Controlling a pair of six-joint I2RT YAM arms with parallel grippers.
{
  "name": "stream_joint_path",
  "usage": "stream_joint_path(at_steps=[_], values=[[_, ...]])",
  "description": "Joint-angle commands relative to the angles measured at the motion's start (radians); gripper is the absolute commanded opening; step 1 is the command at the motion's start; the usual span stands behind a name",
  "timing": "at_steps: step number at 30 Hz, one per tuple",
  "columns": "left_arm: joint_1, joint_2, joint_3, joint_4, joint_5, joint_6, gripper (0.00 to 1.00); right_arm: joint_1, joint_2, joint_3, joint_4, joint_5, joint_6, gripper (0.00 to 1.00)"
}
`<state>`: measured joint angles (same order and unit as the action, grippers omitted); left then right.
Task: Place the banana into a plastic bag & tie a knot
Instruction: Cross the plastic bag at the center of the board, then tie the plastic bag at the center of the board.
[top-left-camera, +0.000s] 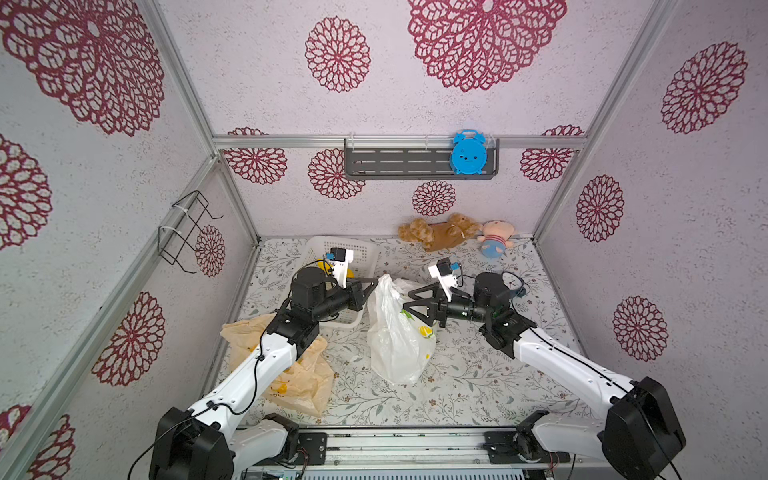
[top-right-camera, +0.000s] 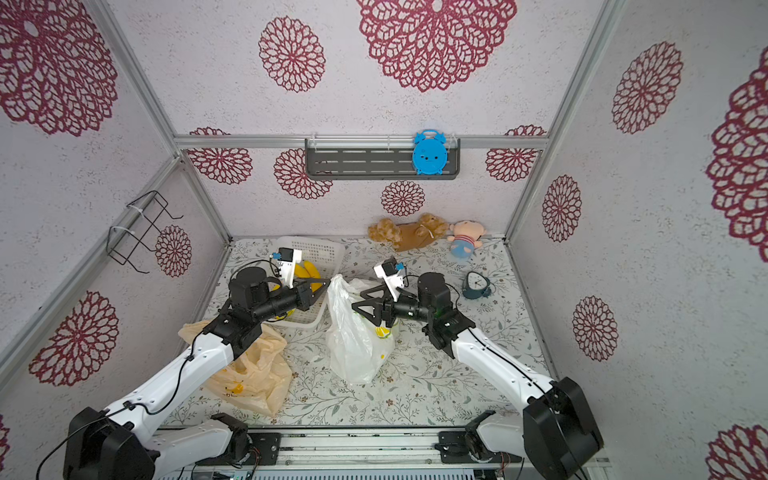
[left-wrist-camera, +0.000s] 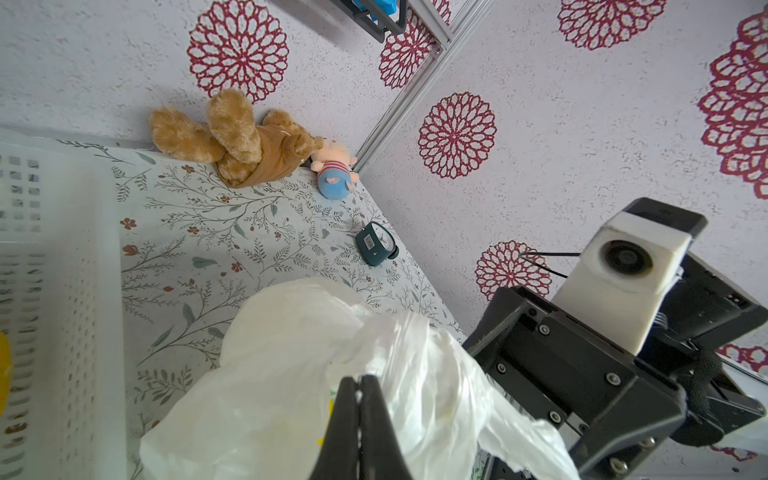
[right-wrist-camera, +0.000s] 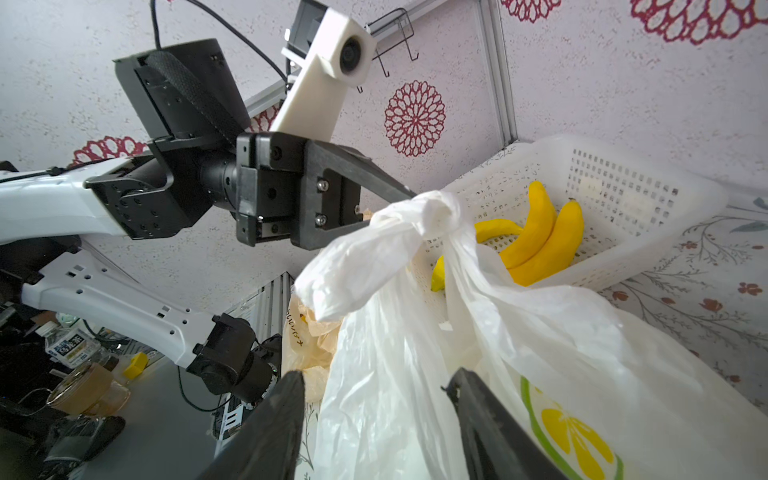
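A white plastic bag (top-left-camera: 395, 332) (top-right-camera: 353, 345) with a lemon print stands mid-table, its top gathered in a twist (right-wrist-camera: 436, 212). My left gripper (top-left-camera: 376, 281) (left-wrist-camera: 360, 378) is shut on the bag's top right at that twist. My right gripper (top-left-camera: 406, 302) (right-wrist-camera: 376, 376) is open beside the bag's upper part; loose film hangs between its spread fingers. Yellow bananas (right-wrist-camera: 540, 237) (top-right-camera: 307, 270) lie in the white basket (right-wrist-camera: 623, 145) (top-left-camera: 345, 243) behind the left arm. The film hides what is inside the bag.
A crumpled beige bag (top-left-camera: 299, 374) lies under the left arm. A teddy bear (top-left-camera: 440, 232) and a small doll (top-left-camera: 494, 239) rest against the back wall. A dark alarm clock (top-right-camera: 477, 284) sits behind the right arm. A wire rack (top-left-camera: 187, 232) hangs on the left wall.
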<state>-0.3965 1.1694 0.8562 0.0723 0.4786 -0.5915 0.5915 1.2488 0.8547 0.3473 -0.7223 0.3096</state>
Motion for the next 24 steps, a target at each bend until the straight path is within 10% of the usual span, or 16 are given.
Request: stream_joint_path(at_steps=[1, 24], values=[[-0.003, -0.02, 0.03, -0.019, -0.012, 0.022, 0.0, 0.026, -0.01, 0.065, -0.047, 0.07, -0.064, 0.67], [-0.014, -0.022, 0.026, -0.02, -0.02, 0.029, 0.0, 0.102, 0.097, 0.225, -0.149, 0.158, -0.115, 0.39]])
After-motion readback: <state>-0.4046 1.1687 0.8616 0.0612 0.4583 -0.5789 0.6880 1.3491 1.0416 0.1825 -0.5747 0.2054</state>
